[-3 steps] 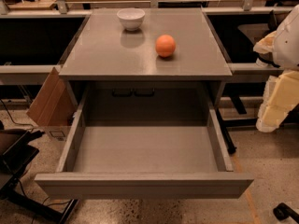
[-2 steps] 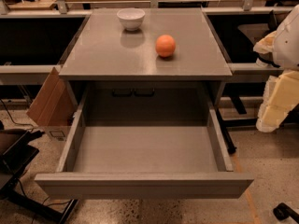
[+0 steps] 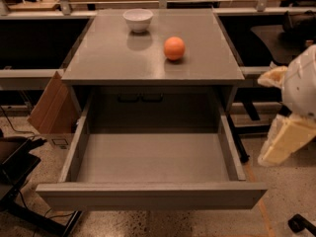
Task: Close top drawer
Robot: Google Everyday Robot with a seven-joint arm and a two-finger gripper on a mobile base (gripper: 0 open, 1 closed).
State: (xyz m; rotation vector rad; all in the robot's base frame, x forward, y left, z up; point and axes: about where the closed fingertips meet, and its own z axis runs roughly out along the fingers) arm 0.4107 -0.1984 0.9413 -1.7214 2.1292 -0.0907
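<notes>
The top drawer (image 3: 153, 164) is a wide grey tray with low side walls. It is pulled far out of the grey cabinet (image 3: 153, 58) toward me, and its inside is bare. Its plain flat front panel (image 3: 150, 196) is nearest the camera. My white arm is at the right edge of the view. The cream-coloured gripper (image 3: 285, 141) hangs there, to the right of the drawer's right wall and apart from it, at about the drawer's height.
A white bowl (image 3: 138, 19) and an orange (image 3: 174, 48) sit on the cabinet top. A cardboard box (image 3: 52, 107) leans at the cabinet's left. Black chair parts (image 3: 15, 167) lie at the lower left. Dark shelving runs on both sides.
</notes>
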